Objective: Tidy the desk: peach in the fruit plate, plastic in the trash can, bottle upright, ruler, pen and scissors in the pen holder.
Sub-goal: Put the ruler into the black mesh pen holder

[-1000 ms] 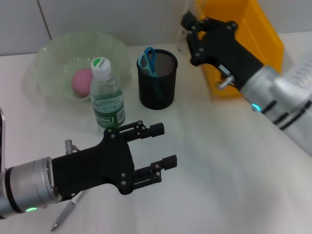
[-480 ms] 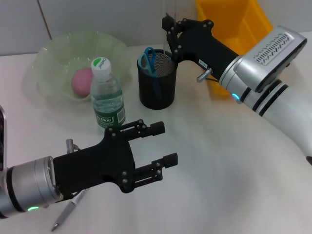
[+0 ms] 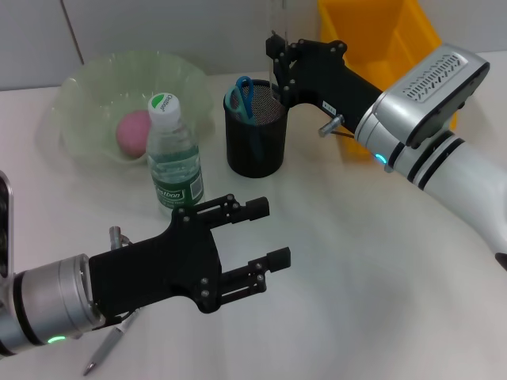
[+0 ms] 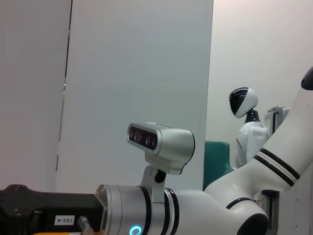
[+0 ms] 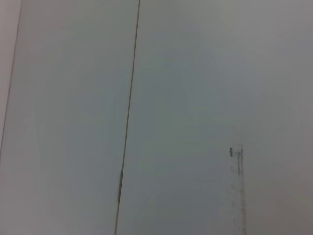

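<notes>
My right gripper [image 3: 279, 62] hangs just above the rim of the black mesh pen holder [image 3: 255, 138]. It is shut on a clear ruler [image 3: 279, 17] held upright; the ruler also shows in the right wrist view [image 5: 238, 186]. Blue scissors [image 3: 240, 95] stand in the holder. A pink peach [image 3: 132, 131] lies in the green fruit plate [image 3: 95, 83]. The water bottle [image 3: 173, 154] stands upright in front of the plate. My left gripper [image 3: 271, 234] is open and empty above the table's front. A pen [image 3: 106, 351] lies under the left arm.
A yellow bin [image 3: 380, 32] stands at the back right, behind the right arm. A wall runs along the table's far edge. The left wrist view shows the right arm [image 4: 161, 215] and a white robot [image 4: 247, 122] in the room behind.
My right gripper has swung left with the ruler, from over the yellow bin to above the pen holder. The left arm has barely moved.
</notes>
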Motion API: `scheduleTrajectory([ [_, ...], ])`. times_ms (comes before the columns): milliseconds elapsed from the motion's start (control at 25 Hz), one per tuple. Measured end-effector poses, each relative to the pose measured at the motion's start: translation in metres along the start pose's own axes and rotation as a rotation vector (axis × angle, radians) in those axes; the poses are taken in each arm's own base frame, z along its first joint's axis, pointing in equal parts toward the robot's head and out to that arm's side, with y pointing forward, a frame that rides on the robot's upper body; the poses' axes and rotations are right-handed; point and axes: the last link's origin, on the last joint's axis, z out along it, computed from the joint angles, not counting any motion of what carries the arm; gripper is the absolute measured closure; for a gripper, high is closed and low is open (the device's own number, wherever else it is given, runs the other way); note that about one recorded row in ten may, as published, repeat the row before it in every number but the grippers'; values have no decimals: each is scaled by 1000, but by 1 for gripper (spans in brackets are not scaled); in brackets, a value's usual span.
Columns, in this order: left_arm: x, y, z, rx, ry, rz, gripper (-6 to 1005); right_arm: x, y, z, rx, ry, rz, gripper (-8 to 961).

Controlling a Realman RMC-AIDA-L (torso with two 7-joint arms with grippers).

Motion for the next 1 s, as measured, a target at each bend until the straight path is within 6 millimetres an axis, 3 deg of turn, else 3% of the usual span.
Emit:
scheduleTrajectory([
  [960,-2,1,-2,1,-7,-3,362,5,8,3,7,30,37,820],
  [1000,-2,1,-2,2,-7,-4,362,5,8,3,7,29,37,776],
])
